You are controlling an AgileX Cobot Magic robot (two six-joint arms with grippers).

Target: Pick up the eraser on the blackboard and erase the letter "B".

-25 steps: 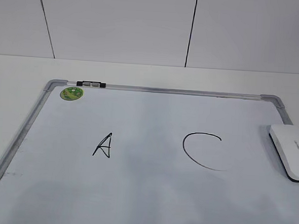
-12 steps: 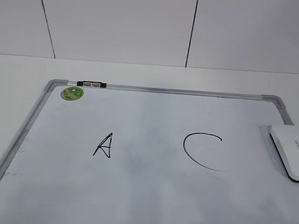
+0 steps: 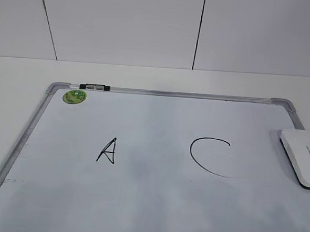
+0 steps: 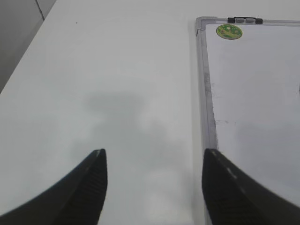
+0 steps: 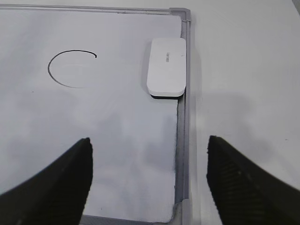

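Observation:
The blackboard [image 3: 155, 200] is a white board with a silver frame lying flat on the table. It bears a black "A" [image 3: 106, 151] and a black "C" [image 3: 210, 156]; between them is a faint grey smudge and no letter "B" shows. The white eraser [image 3: 301, 156] lies at the board's right edge, also in the right wrist view [image 5: 166, 67]. My right gripper [image 5: 148, 145] is open and empty, above the board's near right corner, short of the eraser. My left gripper [image 4: 153, 157] is open and empty over the bare table beside the board's left frame [image 4: 206, 98].
A round green magnet [image 3: 74, 96] sits at the board's far left corner, next to a black clip [image 3: 94, 86] on the top frame. White table surrounds the board, with a panelled wall behind.

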